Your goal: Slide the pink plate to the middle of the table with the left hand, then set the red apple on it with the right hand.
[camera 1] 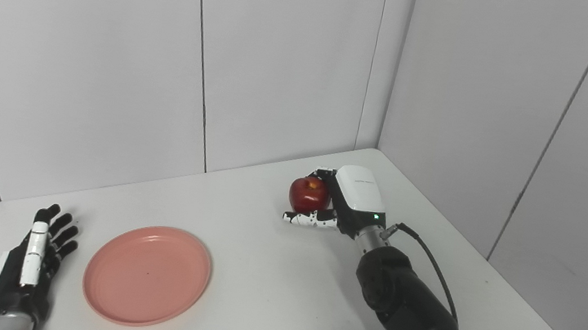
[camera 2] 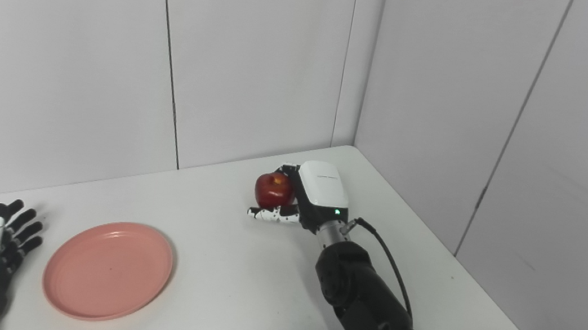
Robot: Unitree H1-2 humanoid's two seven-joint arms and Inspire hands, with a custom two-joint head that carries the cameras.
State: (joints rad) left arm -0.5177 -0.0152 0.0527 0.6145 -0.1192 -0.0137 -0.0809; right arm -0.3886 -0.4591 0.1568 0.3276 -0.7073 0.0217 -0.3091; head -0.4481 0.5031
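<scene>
**While the apple sits in a loose hold, a slip is the big worry**

While the right robot hand (camera 1: pixel 343 203) curls around the red apple (camera 1: pixel 309 193) at the far corner of the desk (camera 1: pixel 268 275), I can see a thumb low on the near side and fingers behind. I cannot tell how tight the hold is, or whether the apple is off the desk. If the hold is loose, the round apple could roll out on the way and drop off the edge close by.

The pink plate (camera 1: pixel 147 275) lies well apart from the apple, toward the left, just beside the left robot hand (camera 1: pixel 30 266). That hand rests on its edge with fingers spread, holding nothing. The plate looks near the middle, so the apple may have a long trip.

The right eye view shows a bit more of the desk's right edge. The left eye view shows the left hand more fully.
</scene>
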